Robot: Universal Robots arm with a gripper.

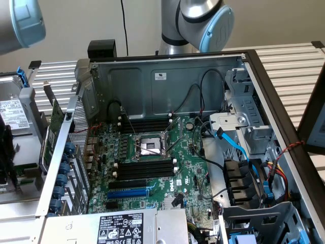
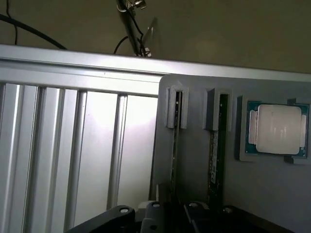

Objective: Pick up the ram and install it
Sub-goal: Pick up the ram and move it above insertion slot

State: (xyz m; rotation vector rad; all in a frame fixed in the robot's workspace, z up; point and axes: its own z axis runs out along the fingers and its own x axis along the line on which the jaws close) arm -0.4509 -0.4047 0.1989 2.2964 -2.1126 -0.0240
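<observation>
Slatted desk bears a grey holder near whose edge the ram stands slotted, not yet lifted or installed, claw over it, grip impossible to tell.

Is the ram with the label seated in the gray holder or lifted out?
Seated. The ram stands on edge in a slot of the gray holder, next to the processor.

The grey arm reaches across overhead, its joints capped in blue. Its gripper is black, with round pivot pins showing.
</observation>
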